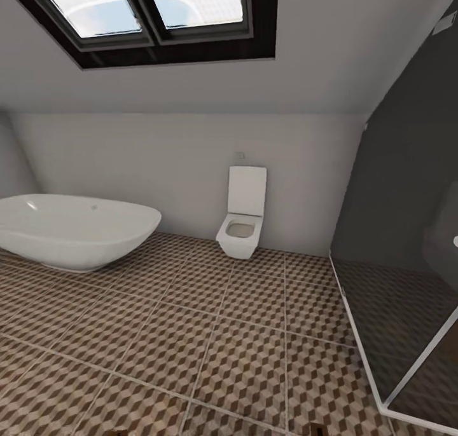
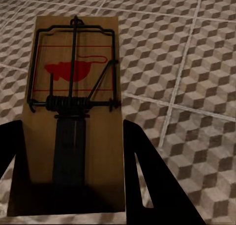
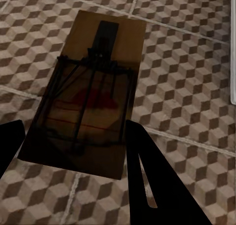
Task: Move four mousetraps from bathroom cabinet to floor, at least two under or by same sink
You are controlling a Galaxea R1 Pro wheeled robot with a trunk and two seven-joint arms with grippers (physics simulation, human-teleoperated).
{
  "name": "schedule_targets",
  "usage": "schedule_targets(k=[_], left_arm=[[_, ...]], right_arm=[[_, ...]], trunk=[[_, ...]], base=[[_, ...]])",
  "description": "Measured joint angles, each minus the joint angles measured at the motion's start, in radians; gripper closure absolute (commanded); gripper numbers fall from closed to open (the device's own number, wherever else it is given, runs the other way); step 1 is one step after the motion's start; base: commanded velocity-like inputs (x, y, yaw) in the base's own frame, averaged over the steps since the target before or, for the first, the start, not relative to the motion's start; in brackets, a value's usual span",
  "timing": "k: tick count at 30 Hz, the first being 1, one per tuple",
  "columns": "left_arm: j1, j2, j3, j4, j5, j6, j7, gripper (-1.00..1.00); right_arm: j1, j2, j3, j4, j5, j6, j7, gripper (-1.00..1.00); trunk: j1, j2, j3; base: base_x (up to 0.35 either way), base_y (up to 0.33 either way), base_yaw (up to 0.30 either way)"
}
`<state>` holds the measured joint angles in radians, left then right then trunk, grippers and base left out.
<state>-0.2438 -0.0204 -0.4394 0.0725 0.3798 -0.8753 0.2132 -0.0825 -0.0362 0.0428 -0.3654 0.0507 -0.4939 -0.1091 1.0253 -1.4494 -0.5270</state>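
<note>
Carrying one mousetrap point(image 2: 73, 112) in the left gripper point(image 2: 73, 185) and another point(image 3: 88, 97) in the right gripper point(image 3: 73, 176), each clamped over the cube-patterned bathroom floor point(image 1: 210, 334), robot should lower them flat beside a sink, release gently.

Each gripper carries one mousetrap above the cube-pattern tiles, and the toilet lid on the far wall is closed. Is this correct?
Not quite. The head view shows the toilet with its lid raised. The rest holds: left gripper and right gripper each carry a mousetrap above the tiles.
</note>
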Motion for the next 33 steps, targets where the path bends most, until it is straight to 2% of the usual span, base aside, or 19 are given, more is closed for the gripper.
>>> schedule_targets(k=[13, 33], left_arm=[[0.0, 0.0, 0.0, -0.001, 0.0, 0.0, 0.0, 1.0], [0.0, 0.0, 0.0, -0.001, 0.0, 0.0, 0.0, 1.0]], right_arm=[[0.0, 0.0, 0.0, 0.0, 0.0, 0.0, 0.0, 1.0], [0.0, 0.0, 0.0, 0.0, 0.0, 0.0, 0.0, 1.0]], trunk=[[0.0, 0.0, 0.0], [-0.001, 0.0, 0.0]], base=[[-0.069, 0.001, 0.286], [0.253, 0.166, 0.286]])
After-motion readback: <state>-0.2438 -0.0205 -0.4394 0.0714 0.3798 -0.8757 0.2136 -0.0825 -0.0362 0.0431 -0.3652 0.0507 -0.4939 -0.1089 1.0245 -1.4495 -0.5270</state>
